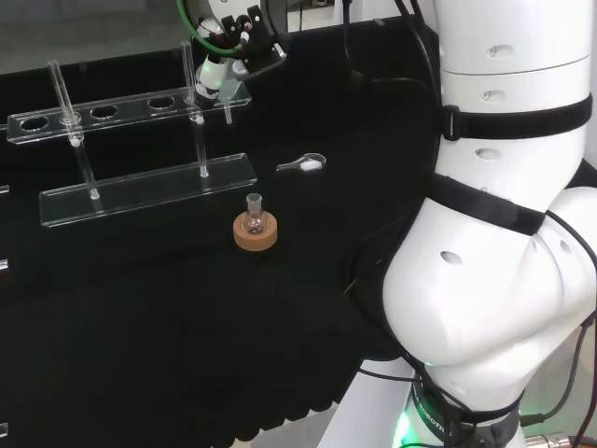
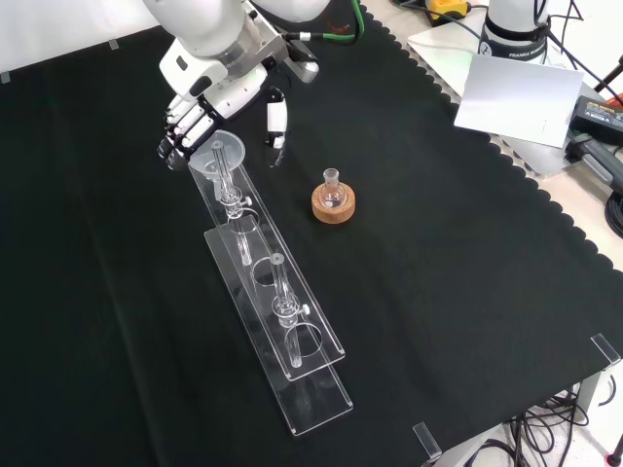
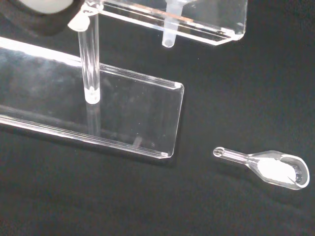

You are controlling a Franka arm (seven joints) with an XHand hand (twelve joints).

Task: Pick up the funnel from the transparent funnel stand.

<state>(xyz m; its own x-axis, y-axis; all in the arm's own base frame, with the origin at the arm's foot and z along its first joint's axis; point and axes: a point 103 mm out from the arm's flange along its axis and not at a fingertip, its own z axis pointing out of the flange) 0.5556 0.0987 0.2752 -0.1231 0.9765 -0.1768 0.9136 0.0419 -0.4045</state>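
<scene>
A clear funnel (image 2: 215,156) sits in the end hole of the transparent stand (image 2: 292,341), nearest the arm. Its stem (image 1: 227,113) hangs below the upper shelf (image 1: 103,112), and the wrist view catches that stem (image 3: 170,34) too. My hand (image 2: 190,122) hovers right at the funnel's rim. The fingers (image 2: 178,136) are on one side and the thumb (image 2: 275,119) is apart on the other, with nothing held. In the head view the hand (image 1: 216,77) is just over the stand's right end.
A small flask on a cork ring (image 2: 334,199) stands to the right of the stand in the front view. A clear scoop with white powder (image 3: 275,167) lies on the cloth near the stand's base plate (image 3: 123,113). The arm's white links (image 1: 504,233) are at the head view's right.
</scene>
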